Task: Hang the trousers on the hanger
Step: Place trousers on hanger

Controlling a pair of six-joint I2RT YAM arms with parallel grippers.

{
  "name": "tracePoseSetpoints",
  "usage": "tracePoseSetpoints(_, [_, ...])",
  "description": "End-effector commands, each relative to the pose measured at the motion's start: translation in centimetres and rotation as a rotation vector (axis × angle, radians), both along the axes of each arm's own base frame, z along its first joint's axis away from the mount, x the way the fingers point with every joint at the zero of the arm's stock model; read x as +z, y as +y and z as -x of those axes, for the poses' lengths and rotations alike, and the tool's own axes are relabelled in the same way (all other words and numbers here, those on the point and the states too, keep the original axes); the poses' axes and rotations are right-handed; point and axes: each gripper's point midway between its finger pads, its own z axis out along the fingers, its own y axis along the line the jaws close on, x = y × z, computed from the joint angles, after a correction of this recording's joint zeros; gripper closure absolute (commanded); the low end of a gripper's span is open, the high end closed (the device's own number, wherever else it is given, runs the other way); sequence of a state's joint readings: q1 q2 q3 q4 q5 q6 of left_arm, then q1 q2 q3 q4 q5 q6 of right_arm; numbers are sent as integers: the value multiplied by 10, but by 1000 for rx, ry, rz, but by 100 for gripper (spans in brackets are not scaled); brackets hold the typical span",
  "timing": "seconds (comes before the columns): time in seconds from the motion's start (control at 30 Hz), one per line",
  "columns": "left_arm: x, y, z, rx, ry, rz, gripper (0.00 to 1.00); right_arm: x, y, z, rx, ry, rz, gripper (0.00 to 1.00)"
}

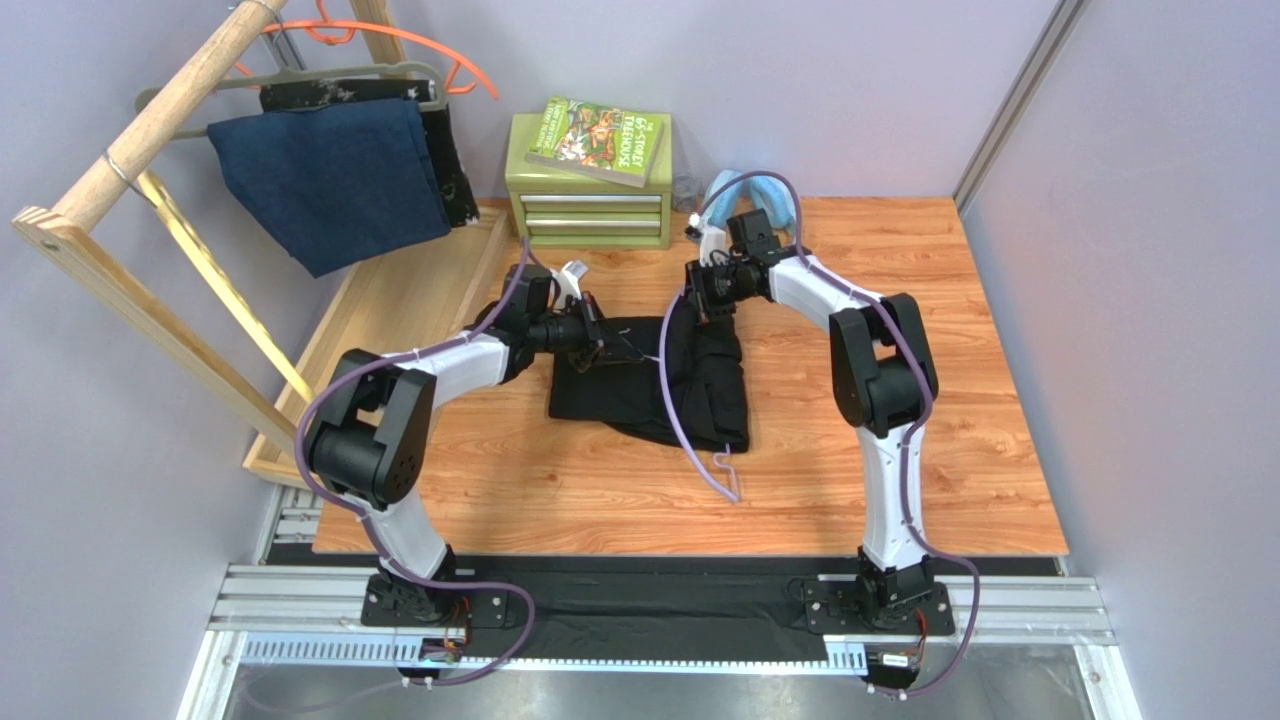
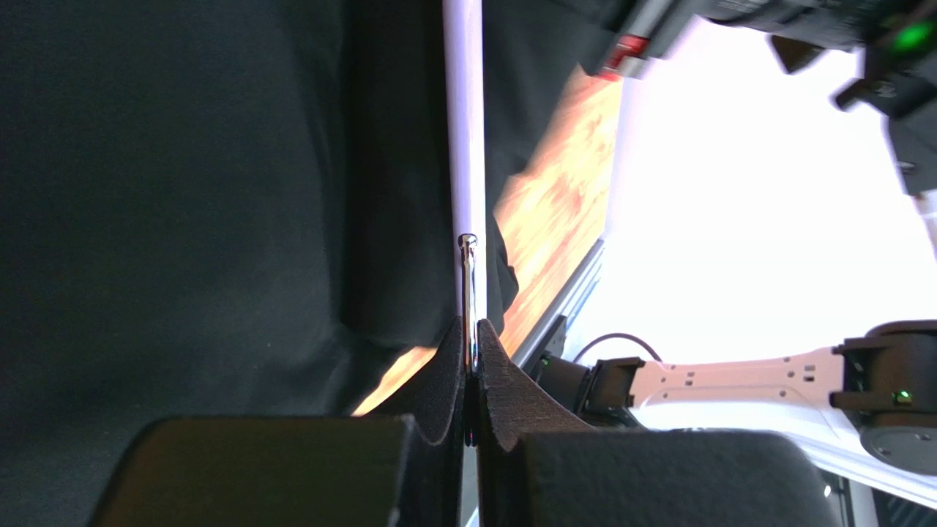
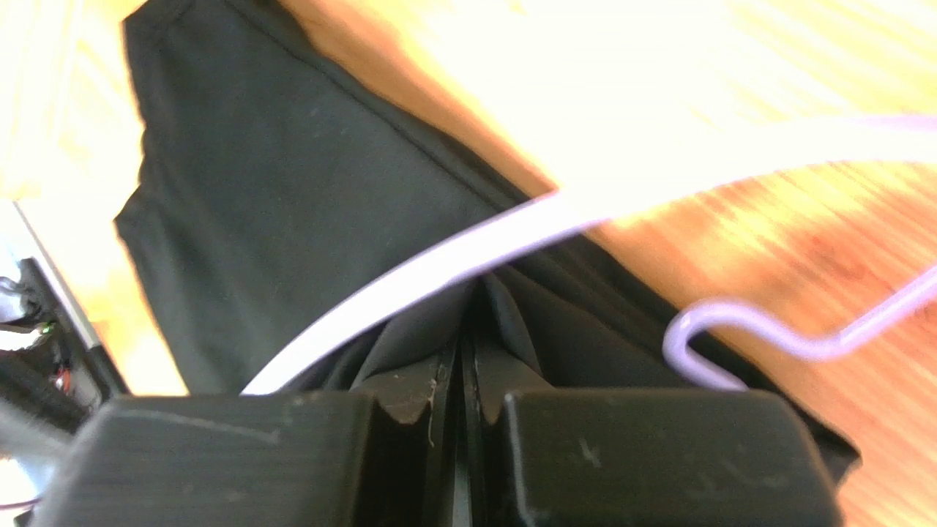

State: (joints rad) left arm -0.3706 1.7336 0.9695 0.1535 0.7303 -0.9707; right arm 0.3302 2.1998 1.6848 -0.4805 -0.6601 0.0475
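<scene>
The trousers [image 3: 275, 198] lie folded on the table [image 1: 962, 450], mid-board between the two arms; the hanger [image 3: 440, 264] lies across their right part, its hook pointing toward my left gripper. My right gripper [image 3: 467, 357] has its fingers together on a bunched fold of black cloth just under the hanger arm; my left gripper [image 2: 471, 362] is clamped on the metal hook of the hanger. I judge the step to be feeding the cloth over the bar; the next move calls for a steady left hold while the right draws the fold across without snagging. The drawer box [image 1: 589, 210] at the far edge has both drawers closed, contents hidden; a book [image 1: 601, 138] lies on top.
</scene>
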Motion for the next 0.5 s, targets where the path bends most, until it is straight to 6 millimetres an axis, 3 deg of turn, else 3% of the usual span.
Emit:
tracePoseSetpoints(0.0, [53,-10,-3,-65,-136,88,100,10,20,-23,-43,-111,-19,90])
tracePoseSetpoints(0.07, [53,-10,-2,-69,-134,85,100,6,26,-25,-65,-129,6,89])
tracePoseSetpoints(0.23, [56,-9,-5,-48,-133,69,100,3,40,-8,-57,-154,52,64])
tracePoseSetpoints(0.3, [53,-7,-6,-36,-107,54,100,13,39,-1,-34,-157,29,59])
tracePoseSetpoints(0.33, [53,-7,-6,-34,-107,55,100,34,34,0,-29,-189,13,57])
tracePoseSetpoints(0.47, [57,-5,-8,-11,-107,55,100,70,13,18,69,-234,27,49])
